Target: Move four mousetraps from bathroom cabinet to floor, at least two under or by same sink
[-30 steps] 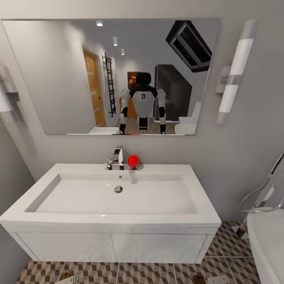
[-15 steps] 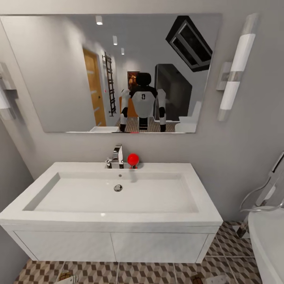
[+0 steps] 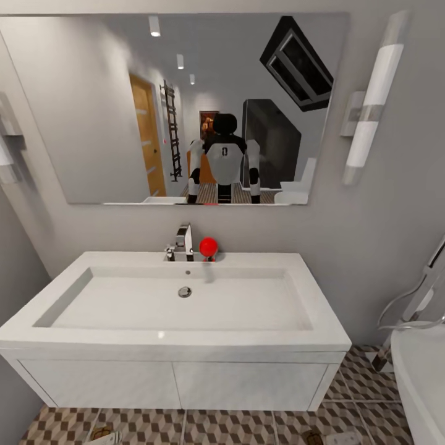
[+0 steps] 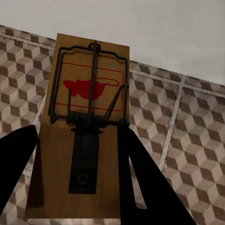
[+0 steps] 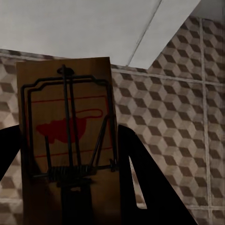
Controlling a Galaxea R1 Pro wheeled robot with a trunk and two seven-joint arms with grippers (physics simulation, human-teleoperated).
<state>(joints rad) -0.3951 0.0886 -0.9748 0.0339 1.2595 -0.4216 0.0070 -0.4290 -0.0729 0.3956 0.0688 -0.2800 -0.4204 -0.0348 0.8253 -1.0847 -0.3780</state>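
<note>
A wide frameless mirror hangs on the grey wall, reflecting a wooden door, a ladder-style towel rail and ceiling spotlights. A white-and-chrome tube wall lamp flanks the mirror, with another lamp on the opposite side. A small red ball-topped object stands just beside the chrome faucet. A white bathtub rim with a chrome shower hose shows at the edge.

You see one tan mousetrap between each claw's fingers; the second mousetrap also hangs above the cube-patterned bathroom floor.
</note>
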